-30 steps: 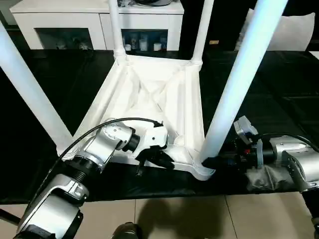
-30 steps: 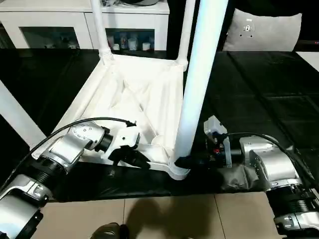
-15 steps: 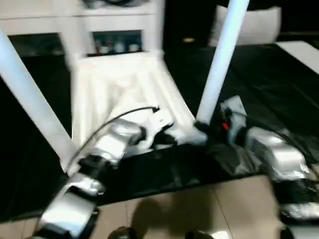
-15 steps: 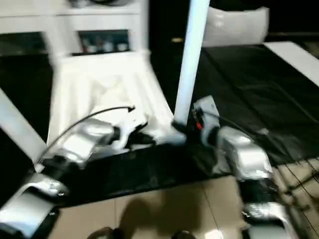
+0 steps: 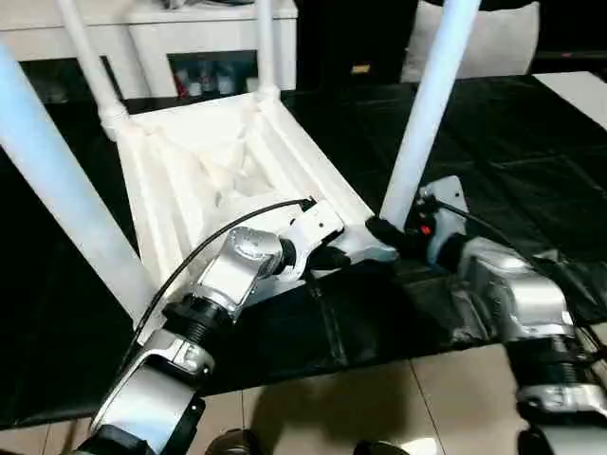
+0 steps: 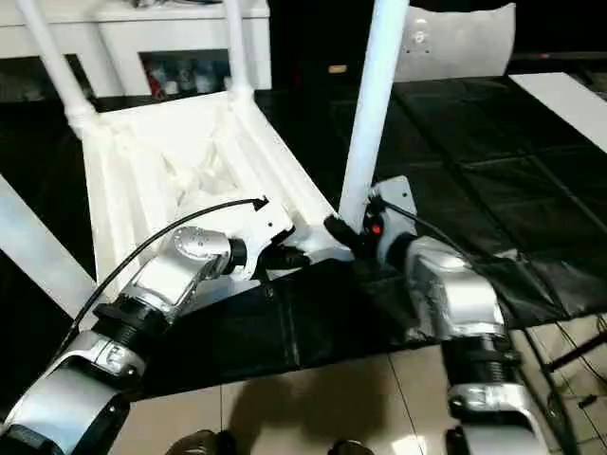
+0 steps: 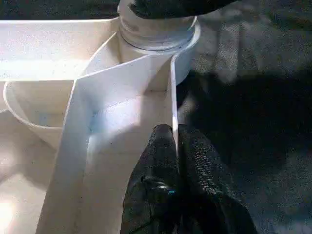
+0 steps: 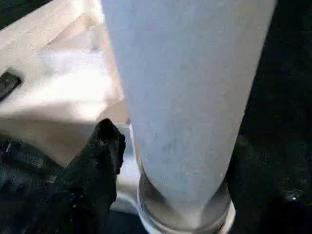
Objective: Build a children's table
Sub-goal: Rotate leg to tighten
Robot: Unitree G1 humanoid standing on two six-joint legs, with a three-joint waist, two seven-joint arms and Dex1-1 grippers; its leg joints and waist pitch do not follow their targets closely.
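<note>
The children's table [image 5: 199, 180] lies upside down on the black-covered work table, its ribbed underside up and four white legs standing. My left gripper [image 5: 332, 258] is shut on the thin rim wall [image 7: 171, 97] of the top, close to the near right corner socket [image 7: 156, 39]. My right gripper [image 5: 387, 230] sits at the foot of the near right leg [image 5: 427, 104], open around it. In the right wrist view, one black finger [image 8: 105, 156] stands a little off the leg's side [image 8: 185, 97]. The other finger is hidden behind the leg.
The near left leg [image 5: 57, 190] slants up past my left arm. Two far legs [image 5: 85, 52] [image 5: 266, 47] rise at the back. A white cabinet [image 5: 190, 28] and a white cushion [image 5: 493, 38] stand behind. The work table's front edge and tiled floor [image 5: 379, 398] lie below my arms.
The whole picture has swung, so the camera moved. Both grippers stay at the same near right corner, the left one still pinching the rim, the right one still at the leg's foot.
</note>
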